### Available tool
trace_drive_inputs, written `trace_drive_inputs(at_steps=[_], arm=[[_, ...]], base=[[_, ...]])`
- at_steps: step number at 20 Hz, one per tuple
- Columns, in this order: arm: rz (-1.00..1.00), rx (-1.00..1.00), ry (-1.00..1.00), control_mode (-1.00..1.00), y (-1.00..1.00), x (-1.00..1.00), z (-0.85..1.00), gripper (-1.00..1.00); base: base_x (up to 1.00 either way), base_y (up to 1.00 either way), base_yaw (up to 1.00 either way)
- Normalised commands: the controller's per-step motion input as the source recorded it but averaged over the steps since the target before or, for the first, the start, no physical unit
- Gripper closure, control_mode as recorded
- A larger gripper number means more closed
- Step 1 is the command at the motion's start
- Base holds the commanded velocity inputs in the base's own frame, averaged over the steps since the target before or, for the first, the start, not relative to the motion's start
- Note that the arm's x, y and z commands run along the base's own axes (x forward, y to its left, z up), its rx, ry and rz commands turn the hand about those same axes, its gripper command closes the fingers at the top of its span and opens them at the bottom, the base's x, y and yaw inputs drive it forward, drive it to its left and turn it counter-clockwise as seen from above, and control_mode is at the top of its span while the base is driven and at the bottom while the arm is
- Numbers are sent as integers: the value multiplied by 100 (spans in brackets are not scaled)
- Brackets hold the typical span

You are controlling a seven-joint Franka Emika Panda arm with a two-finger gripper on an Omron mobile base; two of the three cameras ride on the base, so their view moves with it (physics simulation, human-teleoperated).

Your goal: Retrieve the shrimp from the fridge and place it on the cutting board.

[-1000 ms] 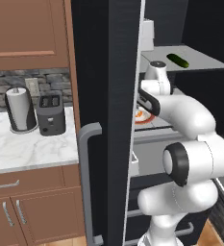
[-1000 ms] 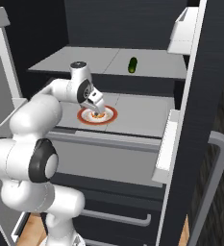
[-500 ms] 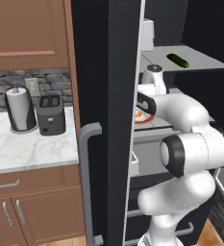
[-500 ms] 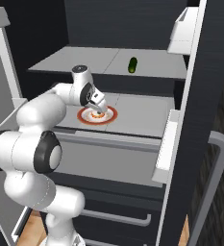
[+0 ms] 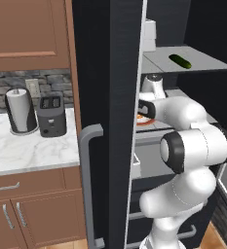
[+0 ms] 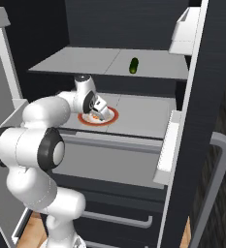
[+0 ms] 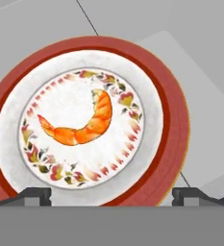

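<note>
In the left base view, the fridge [image 5: 110, 97] is seen with its black door swung open, edge-on, and the grey bracket handle [image 5: 88, 185] on its near face. The white arm [image 5: 193, 146] is bent in over the middle shelf, and the claw [image 5: 143, 108] is held low just above the red-rimmed plate [image 5: 143, 119], of which only a sliver is seen past the door edge. A dark green cucumber [image 5: 180, 61] lies on the upper shelf [image 5: 202, 63], well in from its right edge. To the left of the fridge, a paper towel roll [image 5: 20, 111] and a black toaster [image 5: 52, 115] are set side by side toward the back edge of the marble worktop [image 5: 27, 151].

In the right base view, the claw [image 6: 103, 112] is lowered over the plate [image 6: 112, 116], which sits toward the left edge of the middle shelf [image 6: 143, 116]. The cucumber [image 6: 133, 65] rests toward the right of the upper shelf [image 6: 75, 63]. The shrimp can only just be made out here behind the hand.

In the hand view, the shrimp [image 7: 82, 126] is seen curled at the centre of the plate [image 7: 173, 120], inside its ring of painted leaves, orange with a paler back. The two dark finger tips [image 7: 34, 196] are spread wide at the bottom, one on either side of the plate's near rim, so the claw is open and nothing is gripped; the shrimp lies untouched, apart from both tips
</note>
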Motion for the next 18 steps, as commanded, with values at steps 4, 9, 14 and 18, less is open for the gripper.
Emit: trace_drive_inputs(at_steps=[4, 9, 14, 18], arm=[[0, 0, 0, -100, 0, 0, 0, -100], [0, 0, 0, -100, 0, 1, -1, -100], [0, 0, 0, -100, -8, 29, 0, -100], [0, 0, 0, -100, -7, 35, -6, -100]], base=[[0, 0, 0], [0, 0, 0], [0, 0, 0], [0, 0, 0]])
